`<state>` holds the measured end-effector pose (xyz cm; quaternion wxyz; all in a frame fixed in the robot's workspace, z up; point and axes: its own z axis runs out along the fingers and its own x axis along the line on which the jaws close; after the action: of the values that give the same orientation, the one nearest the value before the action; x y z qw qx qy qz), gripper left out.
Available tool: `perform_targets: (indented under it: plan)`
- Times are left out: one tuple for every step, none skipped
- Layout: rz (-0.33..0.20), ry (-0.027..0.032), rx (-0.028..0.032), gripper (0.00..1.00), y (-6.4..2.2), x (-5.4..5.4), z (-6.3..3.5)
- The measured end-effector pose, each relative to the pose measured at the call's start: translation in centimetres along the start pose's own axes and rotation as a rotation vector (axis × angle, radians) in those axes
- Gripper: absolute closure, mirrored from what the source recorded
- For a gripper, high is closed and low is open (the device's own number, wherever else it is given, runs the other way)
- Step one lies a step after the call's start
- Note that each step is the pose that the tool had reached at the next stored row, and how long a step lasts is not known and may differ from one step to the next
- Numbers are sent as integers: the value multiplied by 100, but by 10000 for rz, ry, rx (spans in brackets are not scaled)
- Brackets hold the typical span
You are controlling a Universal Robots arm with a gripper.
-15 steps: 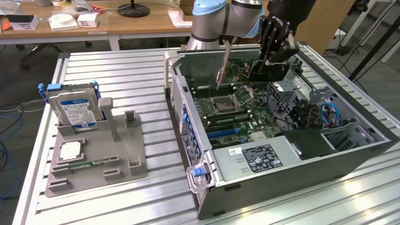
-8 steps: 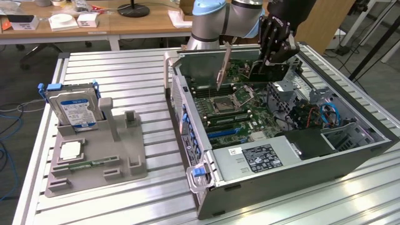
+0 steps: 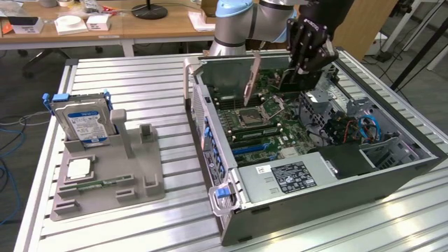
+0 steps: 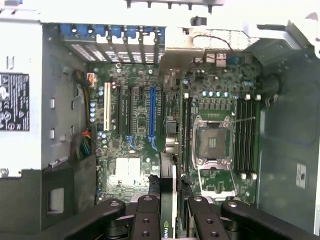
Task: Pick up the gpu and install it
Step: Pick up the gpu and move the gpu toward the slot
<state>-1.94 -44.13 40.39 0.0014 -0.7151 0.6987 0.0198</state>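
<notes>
You've got the gripper (image 4: 170, 205) pinching the gpu (image 4: 167, 172) edge-on, jaws clamped on the card. It hangs over the open pc case (image 3: 210, 121), well above the motherboard (image 4: 130, 125), between the blue slot (image 4: 152, 117) and the cpu socket (image 4: 212, 142)

A ribbed metal worktable (image 3: 133, 84) stands before wooden desks (image 3: 150, 27) on what seems a grey floor (image 3: 21, 92).

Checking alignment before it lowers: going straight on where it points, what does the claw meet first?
The gpu held in the claw would likely reach the motherboard first, seemingly at the black slot beside the blue slot; depth is unclear.
</notes>
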Motion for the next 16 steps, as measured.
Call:
perform_targets:
  plan:
    - [-115,3,-3,74,0,0,0]
    - [-134,3,-4,74,0,0,0]
    - [-134,4,-4,74,0,0,0]
    - [-135,3,-4,74,0,0,0]
    - [-135,4,-4,74,0,0,0]
    - [-135,3,-4,74,0,0,0]
    - [-135,4,-4,74,0,0,0]
    - [-136,2,-4,74,-1,-1,3]
    - [-141,2,0,74,-1,-1,8]
    - [-148,4,6,74,-2,-1,12]
    - [-159,5,16,74,-2,-1,19]
    - [-173,5,34,74,-1,-3,26]
    - [-203,6,54,74,-1,-5,34]
    - [-270,7,63,74,-2,-6,39]
    - [-354,9,66,74,-3,-7,44]
    - [-420,12,65,74,-3,-7,45]
